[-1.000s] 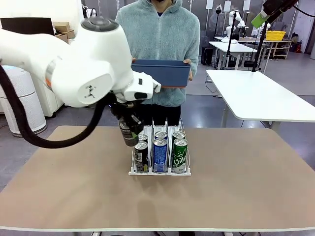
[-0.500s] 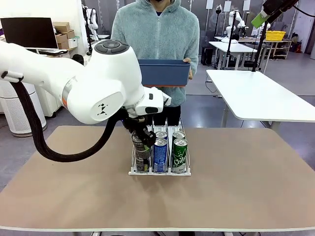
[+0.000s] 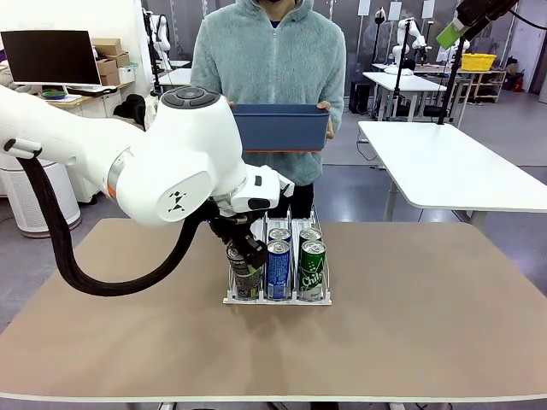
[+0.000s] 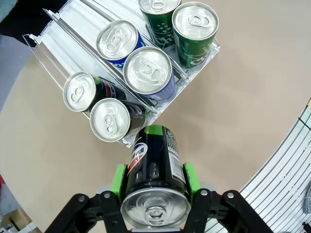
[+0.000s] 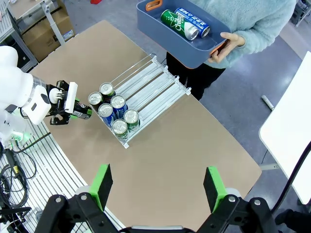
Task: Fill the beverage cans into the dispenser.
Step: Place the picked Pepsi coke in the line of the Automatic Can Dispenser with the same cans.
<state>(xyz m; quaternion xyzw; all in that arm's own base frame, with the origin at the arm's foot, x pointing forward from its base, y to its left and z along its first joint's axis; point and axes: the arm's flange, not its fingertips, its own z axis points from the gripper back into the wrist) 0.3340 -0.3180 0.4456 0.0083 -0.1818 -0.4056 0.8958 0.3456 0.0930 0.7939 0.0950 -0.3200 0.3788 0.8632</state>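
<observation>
My left hand [image 4: 154, 178] clenched on a dark can [image 4: 154, 150] | change: I have swung it right, to the dispenser's [image 4: 57, 30] left lane, near end | insertion looks imminent | my right hand [image 5: 158, 187] spread, empty.

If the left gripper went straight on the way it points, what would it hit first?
Likely the front lip of the rack beside the front black can. The held can in the left gripper leads, and its end is almost there. Depth is hard to judge.
</observation>
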